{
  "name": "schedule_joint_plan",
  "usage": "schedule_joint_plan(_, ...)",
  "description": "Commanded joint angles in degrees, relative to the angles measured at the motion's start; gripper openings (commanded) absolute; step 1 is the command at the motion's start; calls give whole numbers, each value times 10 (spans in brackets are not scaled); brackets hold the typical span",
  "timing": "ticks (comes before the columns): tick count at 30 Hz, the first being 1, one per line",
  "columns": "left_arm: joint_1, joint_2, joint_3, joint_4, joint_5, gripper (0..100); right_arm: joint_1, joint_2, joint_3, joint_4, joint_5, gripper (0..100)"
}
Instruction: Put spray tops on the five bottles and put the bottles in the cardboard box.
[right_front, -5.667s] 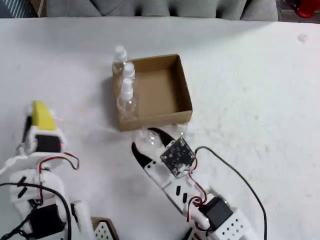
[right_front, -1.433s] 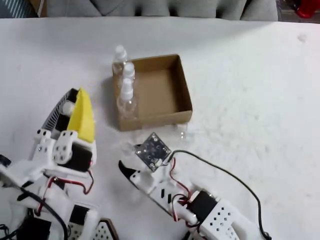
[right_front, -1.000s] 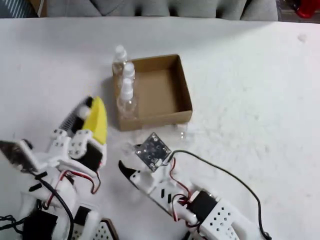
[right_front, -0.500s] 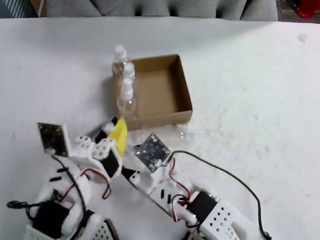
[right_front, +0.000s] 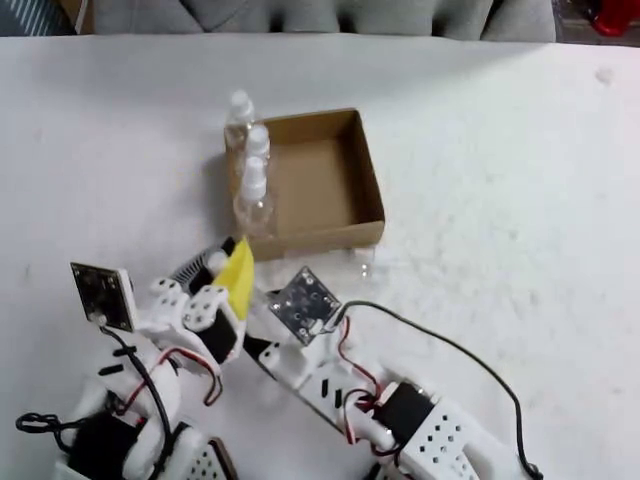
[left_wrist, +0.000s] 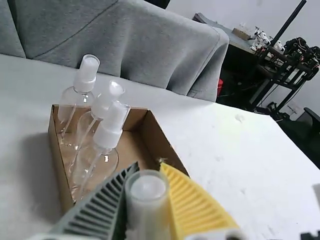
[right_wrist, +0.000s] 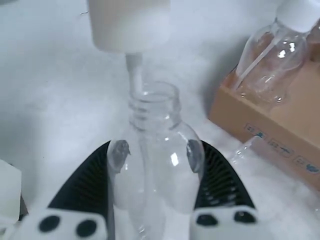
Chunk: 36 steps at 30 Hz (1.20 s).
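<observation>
Capping step: right pincer clamps clear plastic bottle upright at 7 o'clock of brown cardboard box; left pincer grips white spray top, its tube in the neck; next probably lower straight, then twist.

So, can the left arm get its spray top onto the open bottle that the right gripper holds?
Probably yes. The left gripper holds the spray top just above the bottle, its tube at the open neck, with nothing between them.
</observation>
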Motion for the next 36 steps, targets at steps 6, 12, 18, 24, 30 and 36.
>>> schedule_joint_plan(6,5,-7,-1,-6,4,24,0,-2,-20,-8,19,18)
schedule_joint_plan(12,5,-7,-2,-5,4,72,0,-2,-20,-7,22,18)
schedule_joint_plan(18,3,-7,-13,44,5,285,11,-2,-20,-7,22,18)
schedule_joint_plan(24,4,-7,-18,60,4,302,30,-2,-20,-10,23,18)
schedule_joint_plan(30,0,-7,-104,84,4,304,30,-2,-20,-8,23,18)
schedule_joint_plan(36,-10,-7,-263,153,3,302,51,-2,-19,-7,23,18)
